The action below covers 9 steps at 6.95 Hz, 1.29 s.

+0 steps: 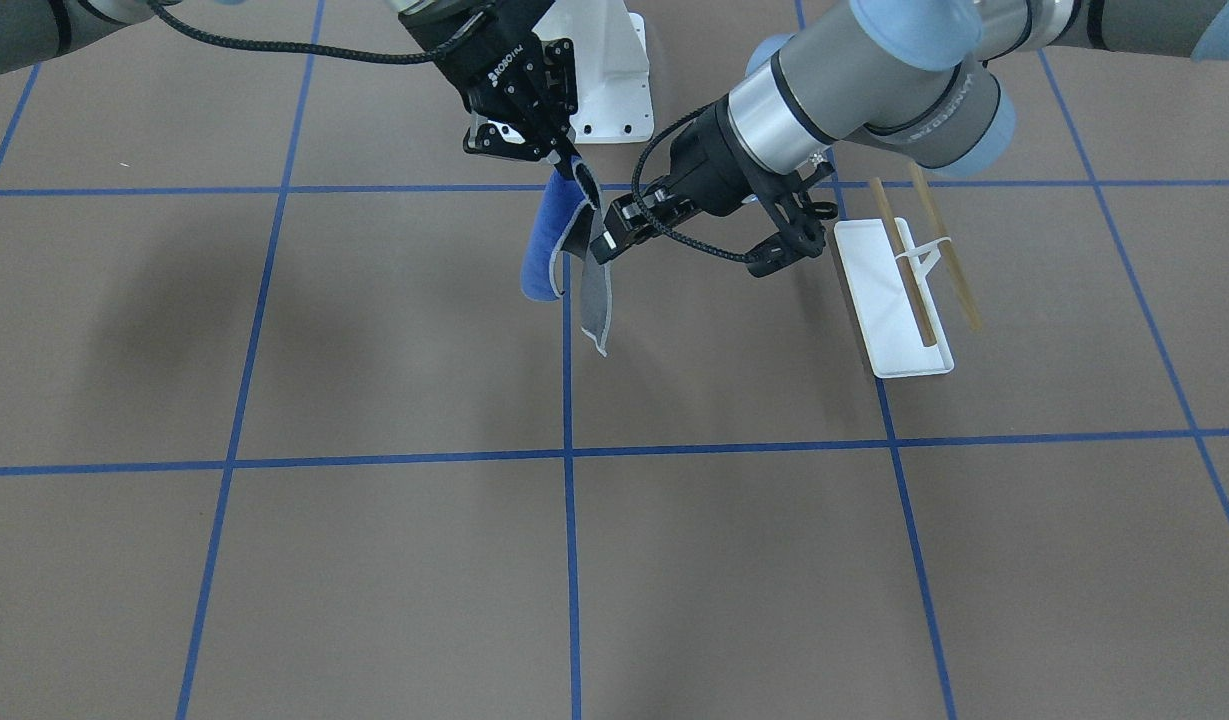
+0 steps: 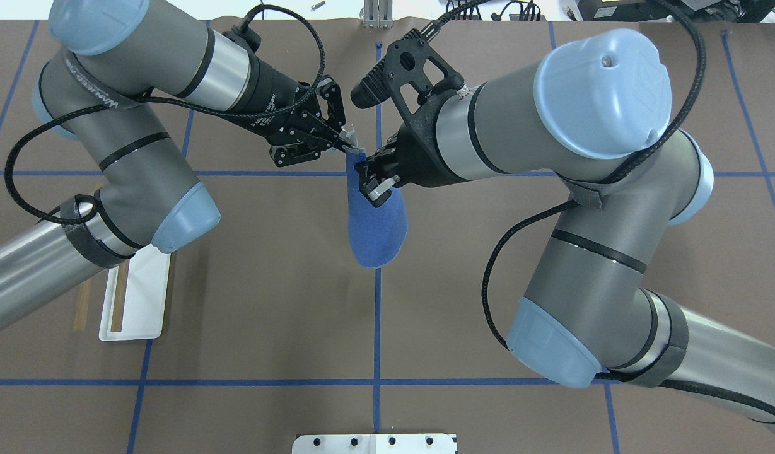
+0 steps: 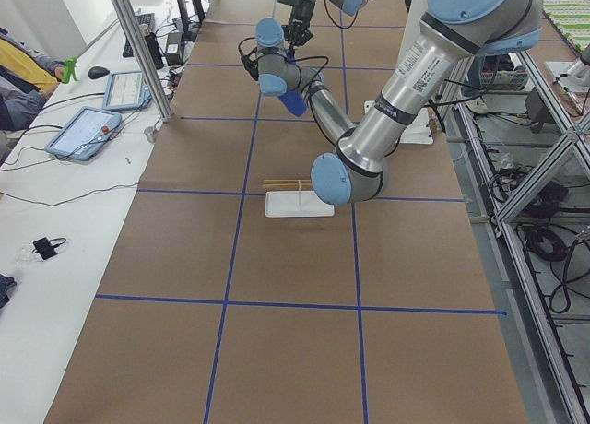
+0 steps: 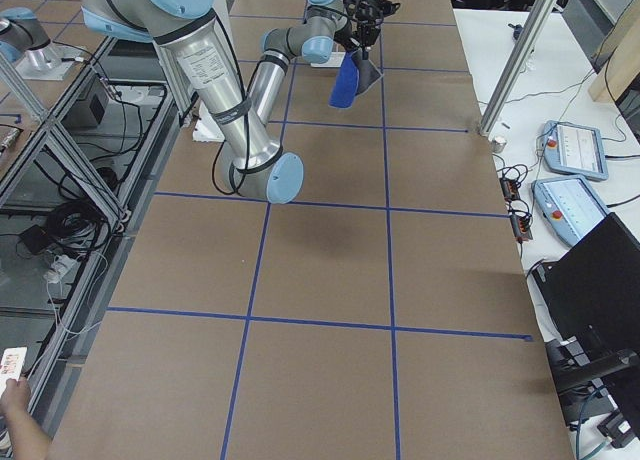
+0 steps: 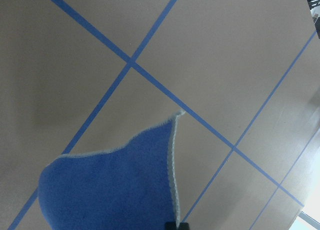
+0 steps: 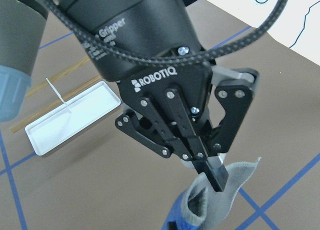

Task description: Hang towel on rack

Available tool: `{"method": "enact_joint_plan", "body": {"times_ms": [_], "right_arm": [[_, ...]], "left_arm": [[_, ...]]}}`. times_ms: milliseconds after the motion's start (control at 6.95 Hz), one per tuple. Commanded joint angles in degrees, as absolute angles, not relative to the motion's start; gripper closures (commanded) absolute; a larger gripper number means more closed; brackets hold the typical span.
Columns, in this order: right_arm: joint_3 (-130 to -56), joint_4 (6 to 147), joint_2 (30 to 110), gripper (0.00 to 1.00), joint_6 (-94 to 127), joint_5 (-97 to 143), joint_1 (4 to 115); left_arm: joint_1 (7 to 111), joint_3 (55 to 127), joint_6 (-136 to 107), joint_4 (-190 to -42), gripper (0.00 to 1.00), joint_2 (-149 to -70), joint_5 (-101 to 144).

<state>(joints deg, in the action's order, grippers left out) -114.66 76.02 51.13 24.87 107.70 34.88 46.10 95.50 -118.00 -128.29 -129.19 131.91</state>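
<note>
- Exterior front-facing: one soft towel (image 1: pixel 549 245), blue on one face and grey on the other, hangs above the table (image 1: pixel 374 350). The right gripper (image 1: pixel 566 168) and left gripper (image 1: pixel 602 245) are both clamped on it.
- Overhead exterior: one rack (image 2: pixel 149 284), a flat white tray, stands well apart from the towel.
- Right wrist-mounted: two thin wooden bars (image 6: pixel 60 77) run parallel.

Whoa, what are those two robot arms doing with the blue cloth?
They hold the towel up over the table. The left gripper and the right gripper each pinch its top edge, so it hangs down. The rack stands off to the robot's left, with nothing on its two wooden bars.
</note>
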Motion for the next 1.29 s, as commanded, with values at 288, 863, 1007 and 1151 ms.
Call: {"method": "enact_joint_plan", "body": {"times_ms": [288,863,1007,1151], "right_arm": [[-120.4,75.9,58.0,0.00,26.6,105.2,36.0],[-124.5,76.0,70.5,0.00,32.1,105.5,41.2],[-124.5,75.9,73.5,0.00,33.0,105.6,42.9],[-124.0,76.0,74.9,0.00,33.0,105.6,43.7]], "left_arm": [[48.1,95.9,-115.8,-128.4,1.00,-127.9,131.8],[50.6,104.1,-104.5,-129.3,1.00,-115.7,132.6],[51.0,106.4,-104.4,-133.6,1.00,-110.1,132.7],[51.1,107.3,-104.8,-139.3,1.00,-102.3,132.6]]}}
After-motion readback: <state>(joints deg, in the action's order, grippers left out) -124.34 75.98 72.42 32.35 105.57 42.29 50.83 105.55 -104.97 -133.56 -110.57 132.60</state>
